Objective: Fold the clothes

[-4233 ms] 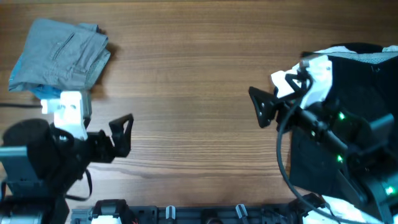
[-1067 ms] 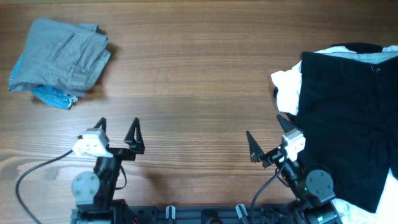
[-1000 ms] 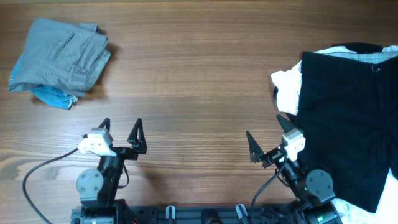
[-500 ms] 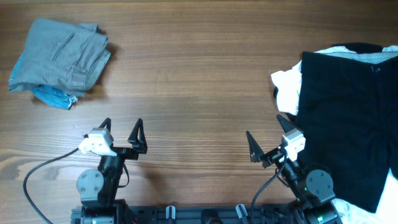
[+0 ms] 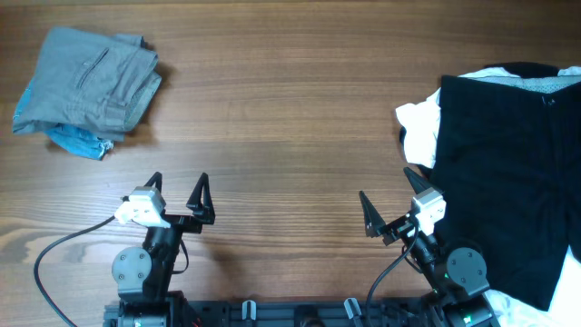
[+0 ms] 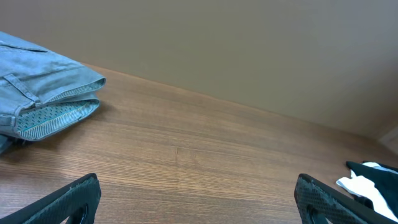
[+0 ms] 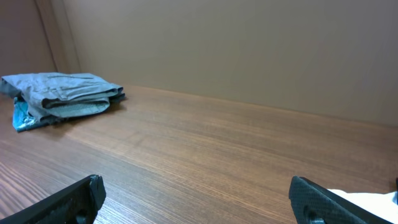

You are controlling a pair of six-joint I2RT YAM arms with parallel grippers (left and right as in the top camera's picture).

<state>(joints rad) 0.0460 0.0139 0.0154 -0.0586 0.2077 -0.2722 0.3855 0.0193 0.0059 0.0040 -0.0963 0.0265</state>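
A folded grey pair of trousers [image 5: 86, 86] lies at the table's far left on a blue patterned garment [image 5: 77, 141]; it shows in the left wrist view [image 6: 37, 81] and the right wrist view [image 7: 62, 90]. A pile of unfolded clothes lies at the right: a black garment [image 5: 508, 173] over a white one [image 5: 419, 127]. My left gripper [image 5: 177, 191] is open and empty near the front edge, left of centre. My right gripper [image 5: 388, 211] is open and empty near the front edge, just left of the black garment.
The wooden table [image 5: 290, 118] spreads between the two clothes piles. A plain wall [image 6: 249, 43] stands behind its far edge. A cable [image 5: 54, 259] loops by the left arm's base.
About four seconds ago both arms reached over the table; they have drawn back to the front edge. In the last second nothing has moved.
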